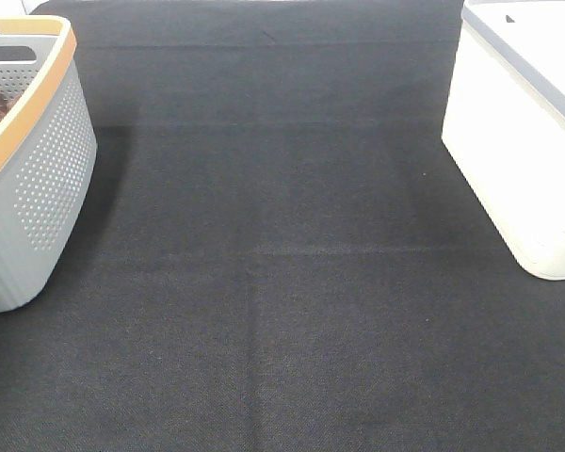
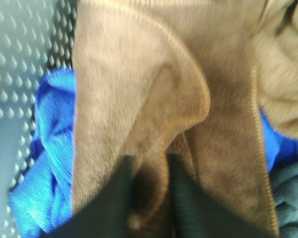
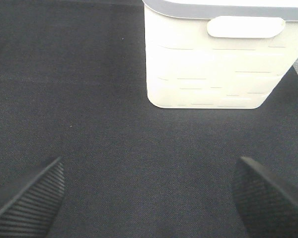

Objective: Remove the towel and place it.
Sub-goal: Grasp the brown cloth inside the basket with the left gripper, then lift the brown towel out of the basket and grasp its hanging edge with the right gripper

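Your left gripper (image 2: 150,163) is down inside the grey basket (image 1: 47,160). Its two black fingers are drawn close together, with a fold of the towel (image 2: 139,74) pinched between them. The towel lies bunched in that basket on top of the other cloths. It is folded over on itself, so you cannot read its true long axis. What you can see is one rounded flap with a stitched hem. Two more hemmed edges run lengthwise away from the fingertips, so the visible fold points straight out ahead of the gripper.

By count, you have one reddish-brown towel in the grip. One blue cloth (image 2: 49,148) shows on both sides of it, and one dark grey-blue cloth (image 2: 293,193) sits beside it. A further brown fold lies beyond the hem, and you cannot tell whether it is the same towel. From the high camera only a scrap of brown shows over the basket's orange rim, and neither arm is visible there.

There are two baskets on the black counter (image 1: 282,282), well apart: the grey perforated one on your left and the white basket (image 3: 203,69) on your right.

Your right gripper (image 3: 150,161) hangs over bare counter near the white basket, jaws spread wide and holding nothing.
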`<state>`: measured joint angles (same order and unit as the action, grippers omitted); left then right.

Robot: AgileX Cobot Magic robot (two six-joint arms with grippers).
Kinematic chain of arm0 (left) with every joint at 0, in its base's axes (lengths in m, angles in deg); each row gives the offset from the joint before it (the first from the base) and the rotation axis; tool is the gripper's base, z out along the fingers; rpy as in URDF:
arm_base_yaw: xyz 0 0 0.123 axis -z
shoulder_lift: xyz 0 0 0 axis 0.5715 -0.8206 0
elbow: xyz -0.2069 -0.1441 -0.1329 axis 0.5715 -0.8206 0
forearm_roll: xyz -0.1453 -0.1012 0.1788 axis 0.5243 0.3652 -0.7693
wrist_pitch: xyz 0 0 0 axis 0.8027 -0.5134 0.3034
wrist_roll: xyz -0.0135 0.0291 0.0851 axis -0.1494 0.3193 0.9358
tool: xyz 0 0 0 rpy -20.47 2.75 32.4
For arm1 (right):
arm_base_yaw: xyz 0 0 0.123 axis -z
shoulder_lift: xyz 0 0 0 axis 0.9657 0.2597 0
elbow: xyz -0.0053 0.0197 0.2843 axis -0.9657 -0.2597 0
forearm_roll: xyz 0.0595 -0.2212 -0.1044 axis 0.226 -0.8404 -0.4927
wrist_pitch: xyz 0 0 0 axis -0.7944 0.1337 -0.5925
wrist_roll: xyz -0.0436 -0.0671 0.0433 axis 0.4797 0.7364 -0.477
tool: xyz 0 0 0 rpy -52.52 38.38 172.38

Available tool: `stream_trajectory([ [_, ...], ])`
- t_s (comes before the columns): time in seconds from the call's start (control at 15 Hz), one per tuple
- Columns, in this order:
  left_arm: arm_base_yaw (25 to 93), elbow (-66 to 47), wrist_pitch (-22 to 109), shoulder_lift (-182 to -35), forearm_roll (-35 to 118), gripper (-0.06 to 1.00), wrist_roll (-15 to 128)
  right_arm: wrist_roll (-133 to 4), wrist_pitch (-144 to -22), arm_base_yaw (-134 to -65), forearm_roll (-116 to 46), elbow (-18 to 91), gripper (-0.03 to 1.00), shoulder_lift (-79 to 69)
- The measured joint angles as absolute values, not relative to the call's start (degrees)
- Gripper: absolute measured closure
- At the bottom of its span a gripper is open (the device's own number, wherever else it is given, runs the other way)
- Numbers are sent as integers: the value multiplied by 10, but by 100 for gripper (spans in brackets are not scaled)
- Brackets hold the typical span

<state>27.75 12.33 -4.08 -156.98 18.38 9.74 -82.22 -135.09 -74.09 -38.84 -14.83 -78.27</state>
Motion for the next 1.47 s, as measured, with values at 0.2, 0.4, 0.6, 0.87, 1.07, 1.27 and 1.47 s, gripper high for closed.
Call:
stream_trajectory([
  [0.2, 278, 132, -72, -1570, 184, 94, 119, -822, -1351, -741, -388, -148, 11, -783],
  [0.4, 278, 136, -106, -1566, 184, 94, 138, -822, -1351, -741, -388, -148, 11, -783],
  [0.6, 278, 170, -143, -1545, 184, 94, 142, -822, -1351, -741, -388, -148, 11, -783],
  [0.87, 278, 214, -168, -1478, 247, 94, 164, -822, -1351, -741, -388, -148, 11, -783],
  [1.07, 278, 222, -161, -1421, 352, 94, 214, -822, -1351, -741, -388, -148, 11, -783],
  [1.27, 278, 222, -140, -1360, 435, 94, 250, -822, -1351, -741, -388, -148, 11, -783],
  [1.47, 278, 222, -100, -1303, 505, 94, 266, -822, -1351, -741, -388, -148, 11, -783],
])
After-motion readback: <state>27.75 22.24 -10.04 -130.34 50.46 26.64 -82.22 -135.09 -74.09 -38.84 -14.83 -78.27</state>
